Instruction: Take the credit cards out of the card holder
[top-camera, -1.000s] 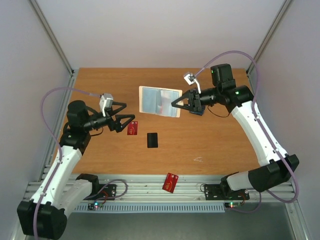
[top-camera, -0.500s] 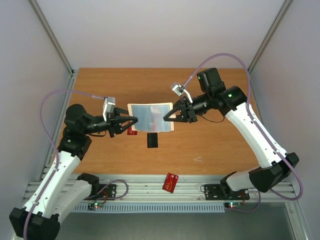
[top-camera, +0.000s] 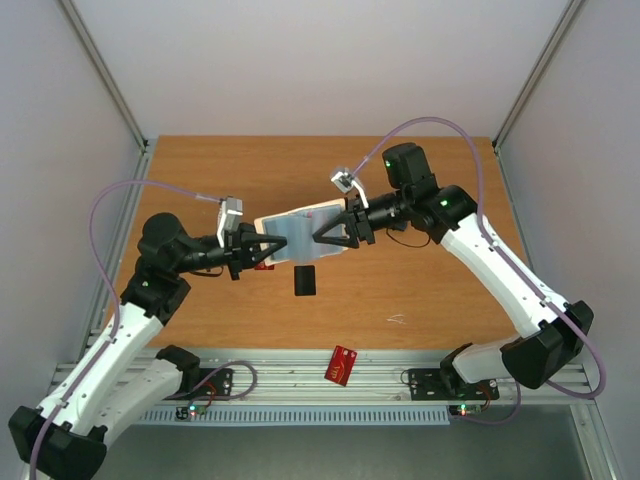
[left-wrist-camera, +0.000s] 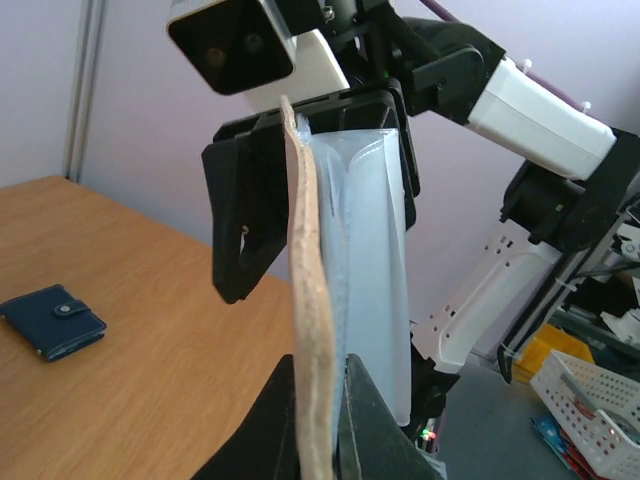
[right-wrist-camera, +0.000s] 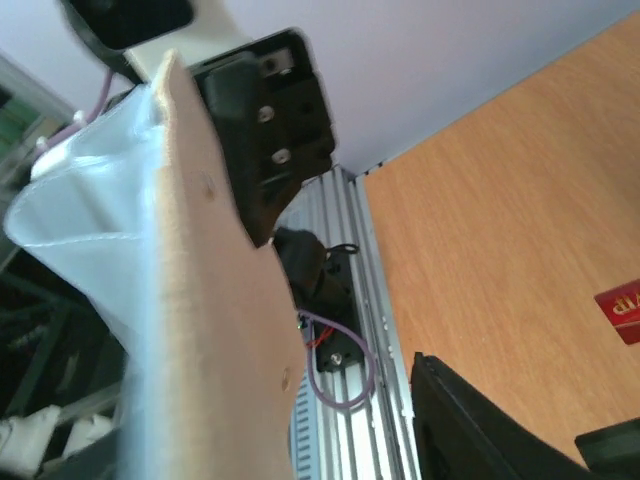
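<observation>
The card holder (top-camera: 297, 236), beige outside with pale blue sleeves (left-wrist-camera: 365, 250), hangs in the air above the table between both grippers. My left gripper (top-camera: 262, 248) is shut on its left edge, the beige cover (left-wrist-camera: 308, 300) pinched between the fingers. My right gripper (top-camera: 323, 236) stands open around the holder's right end; one finger (right-wrist-camera: 480, 430) is clear of the beige cover (right-wrist-camera: 215, 300). A black credit card (top-camera: 305, 280) lies on the table below the holder. One red card (top-camera: 342, 365) rests on the front rail. Another red card (top-camera: 261, 264) peeks out under the left gripper.
A small dark blue wallet (left-wrist-camera: 52, 320) lies on the wooden table (top-camera: 430, 290) under the right arm. The aluminium rail (top-camera: 280, 375) runs along the near edge between the arm bases. Frame posts stand at the back corners.
The right gripper carried the holder from the back of the table leftward and up to the left gripper. The left gripper shut on its edge, and the right gripper opened.
</observation>
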